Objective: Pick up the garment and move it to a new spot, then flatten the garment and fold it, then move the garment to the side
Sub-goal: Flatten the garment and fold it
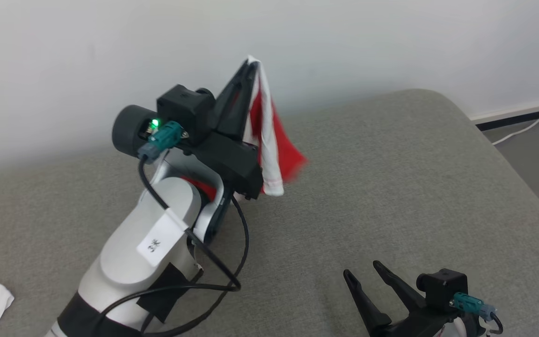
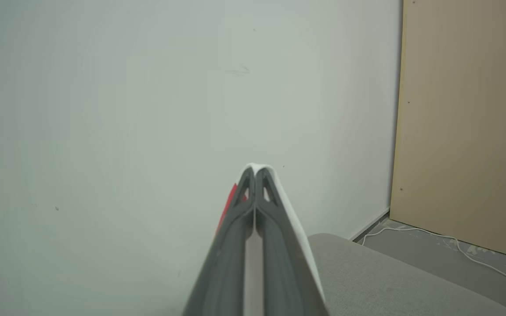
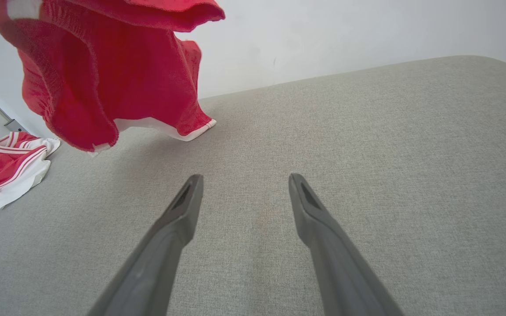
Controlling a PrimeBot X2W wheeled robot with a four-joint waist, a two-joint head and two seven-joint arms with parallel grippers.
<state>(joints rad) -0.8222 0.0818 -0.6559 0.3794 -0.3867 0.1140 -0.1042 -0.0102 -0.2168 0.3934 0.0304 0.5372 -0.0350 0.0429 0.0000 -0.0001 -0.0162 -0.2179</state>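
The red garment with white trim [image 1: 272, 140] is hanging in the air above the grey padded seat [image 1: 391, 187]. The left gripper [image 1: 251, 63] is clamping tight on its white edge and holding it high, likely so the cloth clears the seat for carrying. Its red hem is flaring and blurred, perhaps swinging. The right gripper [image 1: 361, 268] is hovering low, spread wide and holding nothing.

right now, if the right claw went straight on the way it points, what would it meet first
Probably the grey cushion near its far edge, maybe the white wall behind it; depth is unclear. The hanging red garment sits left of that line.
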